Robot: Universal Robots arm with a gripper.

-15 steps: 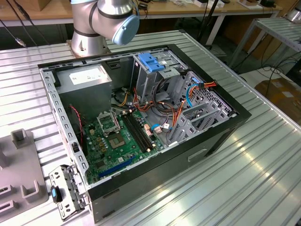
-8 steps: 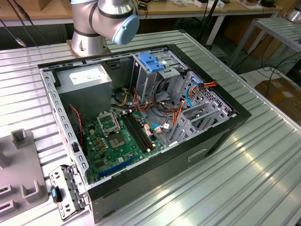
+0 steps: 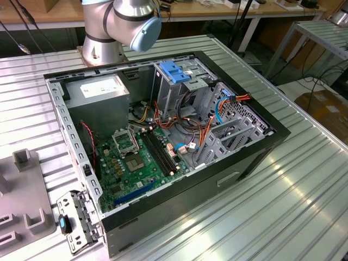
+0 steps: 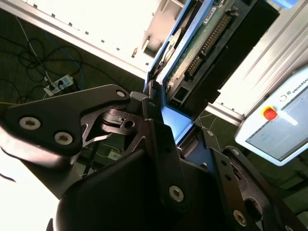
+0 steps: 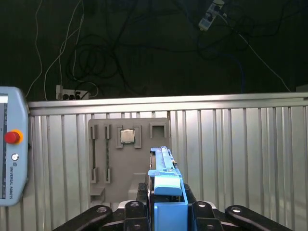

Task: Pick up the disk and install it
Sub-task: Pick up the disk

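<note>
Partly hidden, disk (image 5: 165,168) in tool (image 5: 167,196).

In the exterior view the arm (image 3: 122,24) rises from its grey base, which stands upright, and a thick joint with a blue cap turns sideways just above it. In both wrist views the black gripper (image 5: 166,204) (image 4: 175,115) is closed on the disk (image 5: 166,175) (clamped on edge between two fingers).
</note>
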